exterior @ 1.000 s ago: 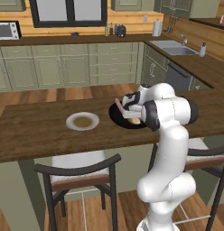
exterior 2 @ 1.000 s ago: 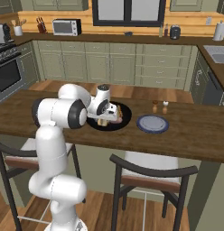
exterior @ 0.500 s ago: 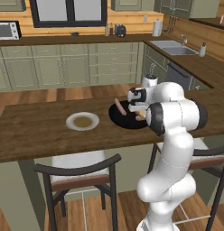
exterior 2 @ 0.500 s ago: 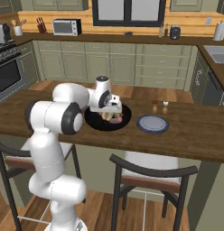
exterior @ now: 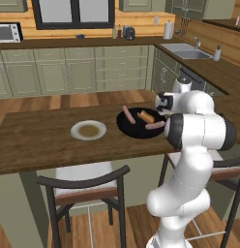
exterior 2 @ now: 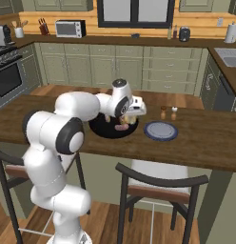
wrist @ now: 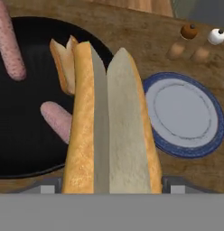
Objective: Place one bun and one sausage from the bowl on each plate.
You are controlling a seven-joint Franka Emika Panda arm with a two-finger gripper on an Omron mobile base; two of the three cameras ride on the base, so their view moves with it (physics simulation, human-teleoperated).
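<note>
1. In the hand view I see a long split bun with a golden crust and pale inside (wrist: 109,131) very close to the camera. It runs up from the bottom edge, where the tool holds it. The fingertips show at the bottom edge on either side of the bun.
2. In the right base view the tool (exterior 2: 134,108) hangs above the right rim of the wide round black bowl (exterior 2: 98,128), and the bun shows pale at its end.
3. The black bowl stands on the dark brown wooden table (exterior: 35,140). In it I see a second split bun (wrist: 64,63) and two pink sausages: one long sausage (wrist: 10,40) at the far side and one sausage (wrist: 57,119) partly hidden behind the held bun.
4. The greyish-blue round plate (wrist: 184,115) lies on the table just beside the bowl, on its right in the hand view.
5. The white round plate with the tan-brown centre (exterior: 88,130) lies on the other side of the bowl, apart from it.
6. Two small shakers (wrist: 203,34) stand on the table beyond the blue plate.
</note>
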